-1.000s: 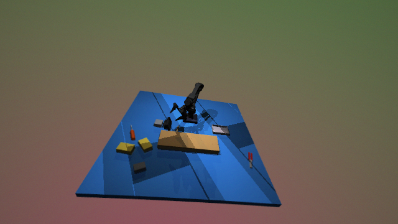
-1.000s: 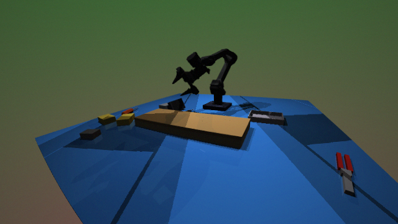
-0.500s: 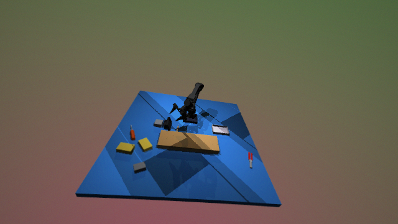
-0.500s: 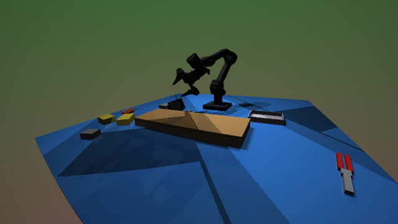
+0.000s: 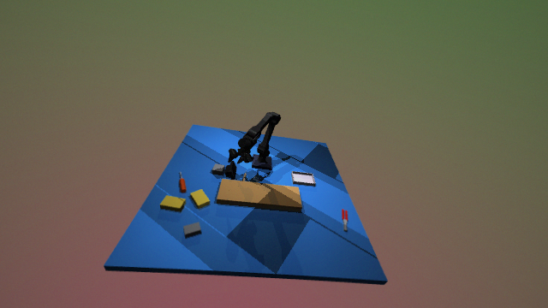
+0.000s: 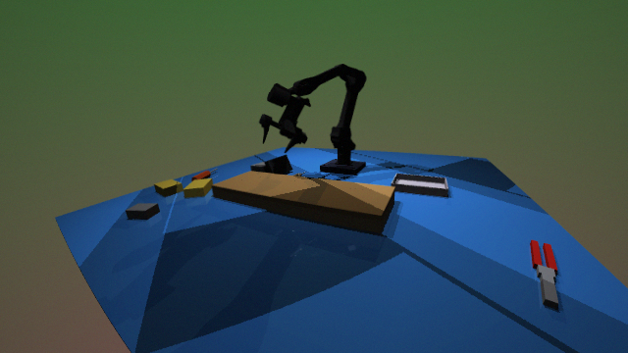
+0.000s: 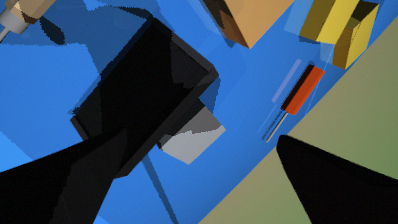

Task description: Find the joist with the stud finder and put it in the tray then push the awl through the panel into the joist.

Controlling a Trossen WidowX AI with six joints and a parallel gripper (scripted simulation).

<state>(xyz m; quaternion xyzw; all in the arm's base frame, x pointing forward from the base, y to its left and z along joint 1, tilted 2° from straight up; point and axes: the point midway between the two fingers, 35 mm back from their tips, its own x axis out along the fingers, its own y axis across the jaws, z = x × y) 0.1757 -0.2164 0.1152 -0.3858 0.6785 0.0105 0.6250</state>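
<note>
The stud finder, a black block (image 5: 231, 170) (image 6: 281, 164) (image 7: 150, 85), stands on the table between the arm base and the panel's left end. My gripper (image 5: 236, 160) (image 6: 276, 146) (image 7: 205, 138) is wide open and empty above it; in the wrist view the left finger overlaps the block's lower edge. The awl (image 5: 245, 176) (image 6: 298, 175) (image 7: 24, 14), with a tan handle and grey tip, lies behind the panel, partly hidden in the top and exterior views. The tan floor panel (image 5: 240, 192) (image 6: 294, 190) (image 7: 260, 20) shows no visible hole. The pale tray (image 5: 303, 178) (image 6: 420, 183) holds nothing.
A grey block (image 5: 217, 168) (image 7: 192, 145) sits beside the black block. An orange-handled screwdriver (image 5: 182, 185) (image 7: 303, 91), two yellow blocks (image 5: 172, 203) (image 5: 199, 198) and another grey block (image 5: 193, 229) (image 6: 142, 211) are left of the panel. Red-handled pliers (image 5: 345, 218) (image 6: 548, 275) lie far right.
</note>
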